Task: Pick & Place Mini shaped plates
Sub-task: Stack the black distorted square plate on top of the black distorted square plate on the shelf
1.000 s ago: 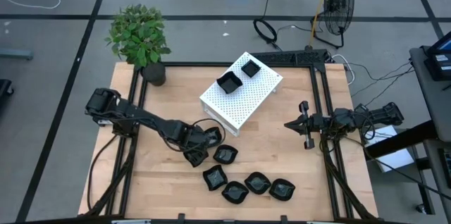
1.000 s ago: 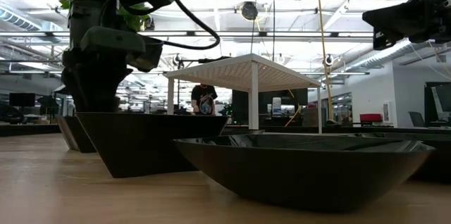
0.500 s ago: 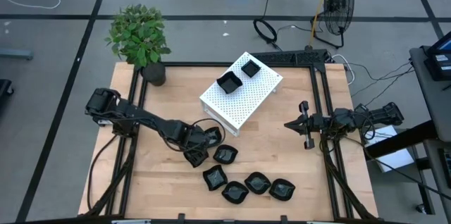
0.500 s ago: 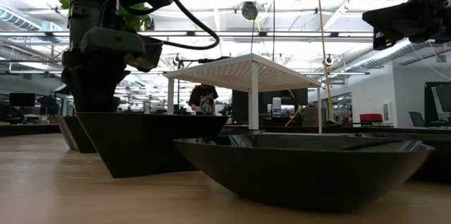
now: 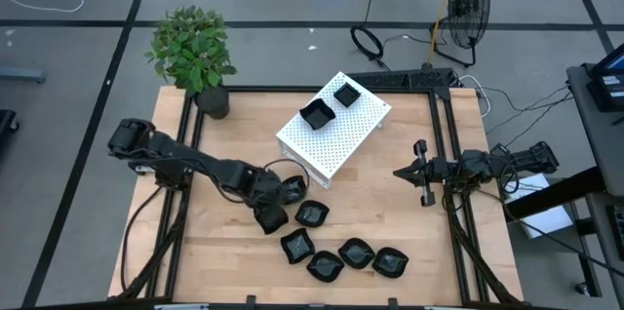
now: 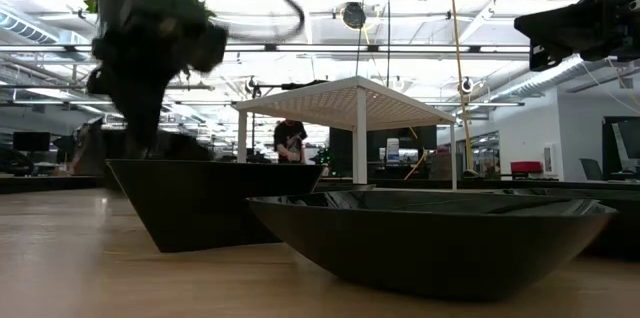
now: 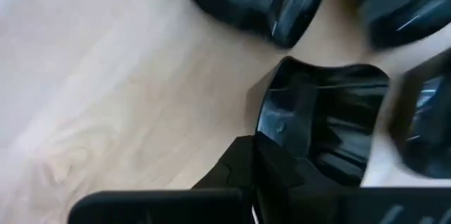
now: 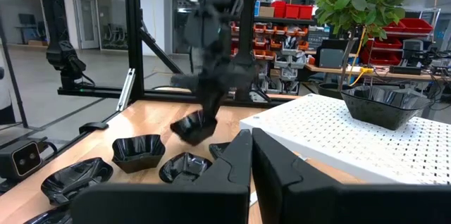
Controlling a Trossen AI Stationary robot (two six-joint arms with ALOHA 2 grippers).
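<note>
The mini shaped plates are glossy black dishes. Several lie on the wooden table near its front, among them a wavy one [image 5: 312, 214] and a row [image 5: 356, 251]. Two more [image 5: 317, 113] sit on top of the white perforated box [image 5: 336, 139]. My left gripper [image 5: 265, 205] points down and is shut on a small square plate [image 7: 320, 122], which hangs tilted above the table [image 8: 194, 127]. My right gripper [image 5: 419, 174] waits shut at the table's right edge, level and with nothing in it. My left gripper pinches one side wall of the square plate [image 7: 271, 122] between its two fingers, one finger [image 7: 296, 175] inside the hollow and the other outside. The fingers come from above, pointing steeply down. The plate hangs tilted below them, clear of the table.
A potted plant [image 5: 195, 52] stands at the table's far left corner. A black frame [image 5: 444, 154] runs along the table's edges. In the low view a square dish [image 6: 200, 203] and a wide shallow dish [image 6: 430, 238] stand close to the camera. Bare wood lies at the left front.
My left gripper has shut on the wall of the square plate and then risen. The plate, which stood on the table beside the others, now hangs tilted and clear of the wood. The other plates have stayed where they were.
</note>
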